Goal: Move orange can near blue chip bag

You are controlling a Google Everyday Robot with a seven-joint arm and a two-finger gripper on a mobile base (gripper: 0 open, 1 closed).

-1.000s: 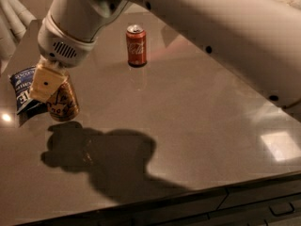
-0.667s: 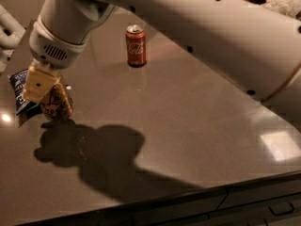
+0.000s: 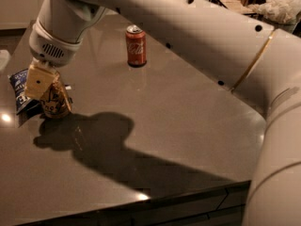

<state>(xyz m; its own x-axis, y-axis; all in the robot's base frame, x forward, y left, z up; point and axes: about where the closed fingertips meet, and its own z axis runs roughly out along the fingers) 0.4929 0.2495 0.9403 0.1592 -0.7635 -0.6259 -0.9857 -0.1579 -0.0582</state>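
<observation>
Our gripper (image 3: 43,86) pinches the orange can (image 3: 57,105) near its top, just beside the blue chip bag (image 3: 19,84); we judge it rigid, slick, light, dentable.

Dim light, perhaps from above; the end effector (image 3: 47,89) at left throws a dark shadow (image 3: 101,138).

At the left side of the grey worktop (image 3: 188,121), the end effector (image 3: 44,86) clasps the upper part of the orange can (image 3: 57,105), which leans slightly with its base down at the surface, just beside the blue chip bag (image 3: 18,81) and well apart from a red cola can (image 3: 136,46).
</observation>
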